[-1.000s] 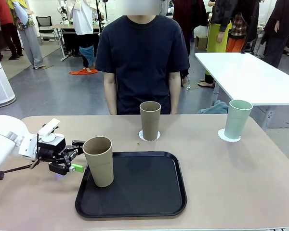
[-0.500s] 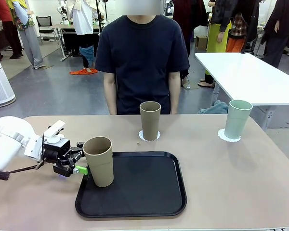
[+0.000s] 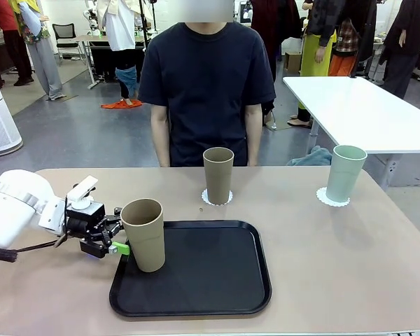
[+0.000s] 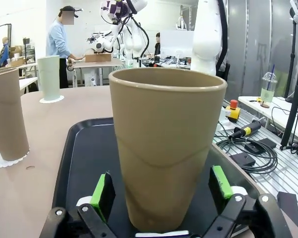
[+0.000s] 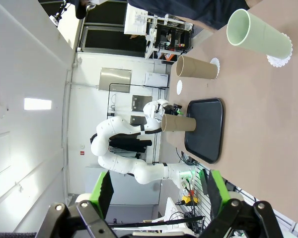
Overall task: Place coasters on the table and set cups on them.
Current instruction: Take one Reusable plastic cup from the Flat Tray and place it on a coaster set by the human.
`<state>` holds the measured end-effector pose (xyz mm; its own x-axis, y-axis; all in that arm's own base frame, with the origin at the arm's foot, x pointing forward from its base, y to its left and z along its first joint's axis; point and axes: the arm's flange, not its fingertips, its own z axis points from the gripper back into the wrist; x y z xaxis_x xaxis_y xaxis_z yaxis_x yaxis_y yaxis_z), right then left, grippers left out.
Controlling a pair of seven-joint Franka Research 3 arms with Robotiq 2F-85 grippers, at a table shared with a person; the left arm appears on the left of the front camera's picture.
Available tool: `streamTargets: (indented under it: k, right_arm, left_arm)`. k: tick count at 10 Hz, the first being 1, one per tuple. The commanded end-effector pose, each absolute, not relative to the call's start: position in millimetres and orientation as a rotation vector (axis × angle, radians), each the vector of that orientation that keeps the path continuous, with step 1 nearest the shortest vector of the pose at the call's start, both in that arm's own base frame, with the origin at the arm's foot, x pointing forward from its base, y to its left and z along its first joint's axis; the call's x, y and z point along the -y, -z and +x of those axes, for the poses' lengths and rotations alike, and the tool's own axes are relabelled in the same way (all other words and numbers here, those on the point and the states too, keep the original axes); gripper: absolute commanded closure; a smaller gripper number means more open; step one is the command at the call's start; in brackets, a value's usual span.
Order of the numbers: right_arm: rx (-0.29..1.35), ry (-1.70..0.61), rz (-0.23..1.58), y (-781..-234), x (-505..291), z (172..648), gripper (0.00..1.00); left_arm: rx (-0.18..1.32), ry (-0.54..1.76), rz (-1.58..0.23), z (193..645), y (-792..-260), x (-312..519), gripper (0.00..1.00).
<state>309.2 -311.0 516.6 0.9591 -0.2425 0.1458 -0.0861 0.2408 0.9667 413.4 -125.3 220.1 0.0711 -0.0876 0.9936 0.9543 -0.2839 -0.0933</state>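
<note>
The tan cup (image 4: 166, 148) hides the tray (image 4: 84, 158) behind it, and its base is in view.

No legible text, no brand marks, no numbers, no signs on the cups, tray or surface, background papers and equipment labels too small and blurred to read

A black tray (image 3: 217, 294) with rounded corners lies at the near middle. A person in a dark navy T-shirt (image 3: 206, 77) stands at the far side, arms hanging down. Behind to the right stands a white rectangular table (image 3: 364, 112). An orange cloth (image 3: 122, 104) lies on the grey floor farther back. In the left wrist view, coiled black cables (image 4: 248, 148) lie on a grey metal surface beside a clear drink cup with a straw (image 4: 268, 87).
</note>
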Motion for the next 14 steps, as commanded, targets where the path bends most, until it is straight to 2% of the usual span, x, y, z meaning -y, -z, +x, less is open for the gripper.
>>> streamTargets:
  k: [1,13,14]
  right_arm:
    - [0.288,0.125,1.345,-519,309,309,0.0]
    - [0.288,0.125,1.345,-519,309,309,0.0]
    - [0.288,0.125,1.345,-519,309,309,0.0]
  left_arm:
    - [0.952,1.411,-1.38,419,-213,135,0.0]
    - [0.909,1.49,-1.372,403,-208,170,0.0]
    - [0.907,1.501,-1.371,406,-208,171,0.45]
